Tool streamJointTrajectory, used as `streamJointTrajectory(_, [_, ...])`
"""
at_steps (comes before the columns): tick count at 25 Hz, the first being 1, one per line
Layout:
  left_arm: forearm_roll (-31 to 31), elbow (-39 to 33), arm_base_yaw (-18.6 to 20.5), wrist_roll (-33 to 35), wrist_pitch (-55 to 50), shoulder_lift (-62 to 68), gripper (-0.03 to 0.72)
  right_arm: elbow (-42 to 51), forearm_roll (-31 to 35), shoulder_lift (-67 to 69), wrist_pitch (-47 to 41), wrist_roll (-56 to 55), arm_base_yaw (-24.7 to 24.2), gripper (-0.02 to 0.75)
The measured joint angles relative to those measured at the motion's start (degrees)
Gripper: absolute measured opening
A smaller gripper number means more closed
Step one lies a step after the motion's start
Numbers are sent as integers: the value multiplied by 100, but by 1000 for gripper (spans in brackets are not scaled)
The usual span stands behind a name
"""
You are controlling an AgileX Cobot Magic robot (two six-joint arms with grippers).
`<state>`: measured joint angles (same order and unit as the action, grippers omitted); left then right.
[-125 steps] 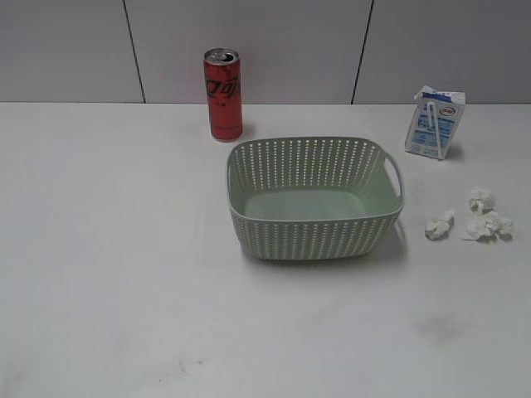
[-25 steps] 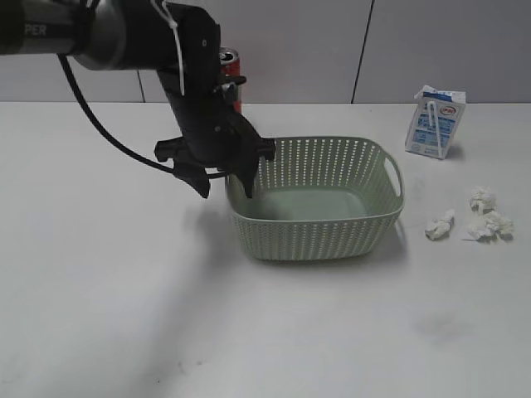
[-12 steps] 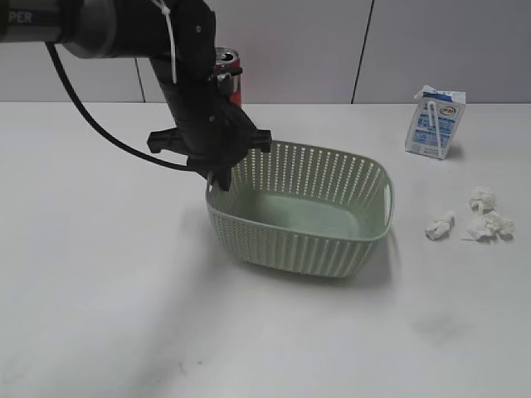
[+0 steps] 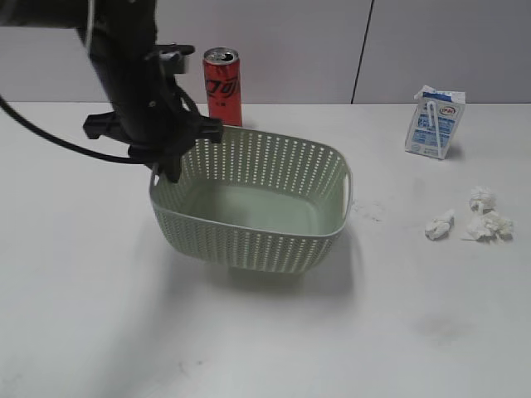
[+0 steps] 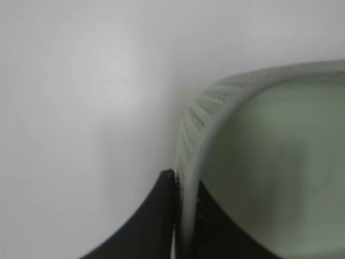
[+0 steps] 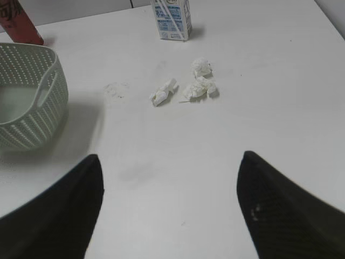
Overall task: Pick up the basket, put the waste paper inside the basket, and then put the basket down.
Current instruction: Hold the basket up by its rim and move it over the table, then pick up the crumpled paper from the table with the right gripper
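We see pale green perforated plastic basket [image 4: 249, 207] hollow inside, tilted, left end raised. Left gripper [image 4: 170, 162] fingers pinch its rim at 9 o'clock. Crumpled white paper wads [image 4: 473, 217] on table, 3 o'clock of basket. Right gripper [image 6: 170, 208] fingers spread, holding nothing. Red can [image 4: 222, 85], white-blue carton [image 4: 434, 122]: print unreadable.

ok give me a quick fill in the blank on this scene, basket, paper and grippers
1. The left gripper is shut on the ______ of the basket.
2. The waste paper lies on the ______, not in the basket.
3. The right gripper holds ______.
4. The red can stands ______ the basket as the exterior view shows it.

Missing words: rim; table; nothing; behind
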<state>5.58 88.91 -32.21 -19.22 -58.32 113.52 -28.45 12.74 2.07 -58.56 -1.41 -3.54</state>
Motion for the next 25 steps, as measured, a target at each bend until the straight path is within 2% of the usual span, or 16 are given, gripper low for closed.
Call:
streamJointTrajectory(3, [329,-1047,294,0,722,-542,1,-131,21,540,185,5,0,585])
streamJointTrajectory(6, [273,-1680,406,-5,1234,-894,1,-308,26,1223,489,5,0,585])
streamJointTrajectory(17, [368,-1821,406,-1,1317,-954,1,-1791,-20,5211,810,35,0,585])
streamJointTrajectory(22, [448,-1821,406,-1,1317,-954,1,-2785,408,7259,813,750,0,585])
streamJointTrajectory(25, [549,-1821,406,-1,1347,-954,1,-3452,432,8344,679,944,133,585])
